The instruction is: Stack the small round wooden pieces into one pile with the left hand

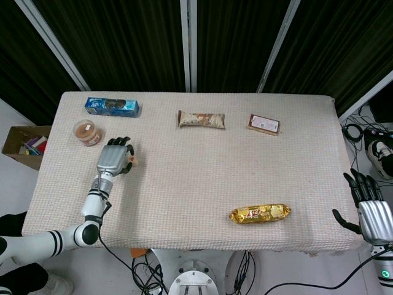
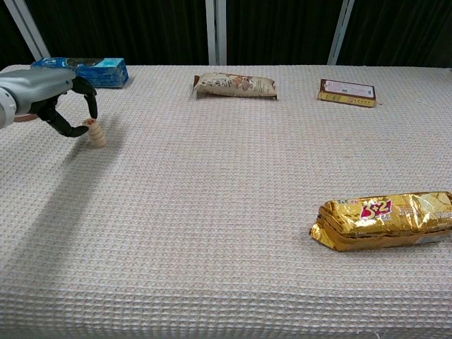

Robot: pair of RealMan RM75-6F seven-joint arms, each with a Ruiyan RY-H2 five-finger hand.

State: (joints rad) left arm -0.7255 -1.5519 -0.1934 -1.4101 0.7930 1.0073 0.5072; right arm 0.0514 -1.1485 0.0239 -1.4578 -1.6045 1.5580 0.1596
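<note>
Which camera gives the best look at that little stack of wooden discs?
The chest view: the wooden stack shows side-on, upright between the left hand's fingers. From the head view it is a speck beside that hand's fingertips.

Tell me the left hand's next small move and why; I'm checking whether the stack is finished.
Probably lift the left hand up and clear. The wooden pieces already stand in one upright pile, with the fingers curved around its top piece.
</note>
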